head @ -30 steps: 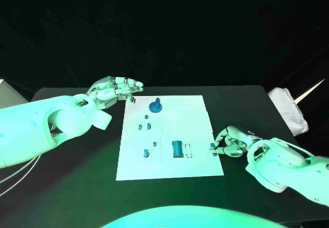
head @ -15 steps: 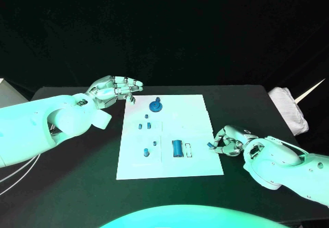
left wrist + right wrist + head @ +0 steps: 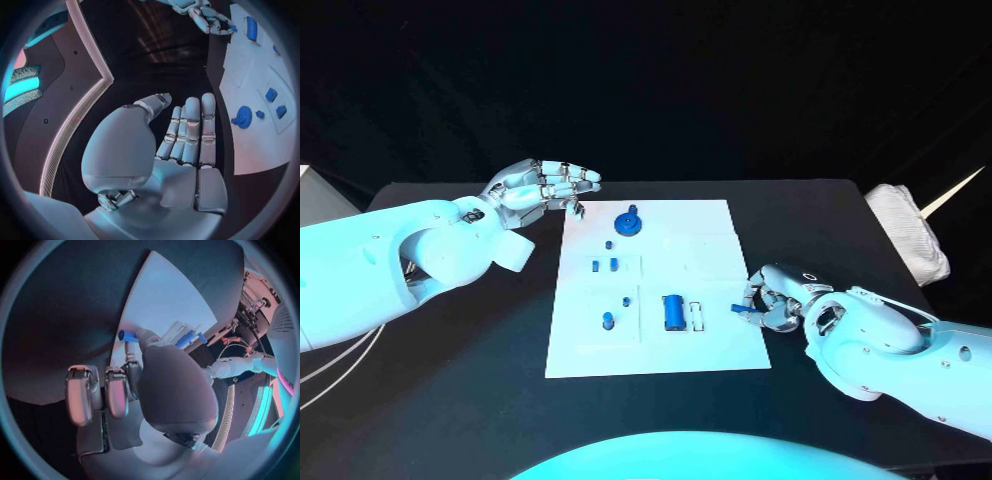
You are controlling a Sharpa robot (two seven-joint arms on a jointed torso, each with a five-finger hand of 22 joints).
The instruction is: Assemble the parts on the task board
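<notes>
The right hand (image 3: 776, 300) sits at the near right edge of the white board (image 3: 661, 345) on the black surface (image 3: 473, 400), pinching a small blue peg (image 3: 128, 336) between its fingertips. The left hand (image 3: 538, 185) hovers off the board's far left corner, fingers loosely curved and apart, holding nothing. The peg looks light, stiff and smooth, so likely to slip or twist; a hold across its middle seems safest. A blue knob (image 3: 629, 222) and a blue bar (image 3: 674, 312) rest on the board.
</notes>
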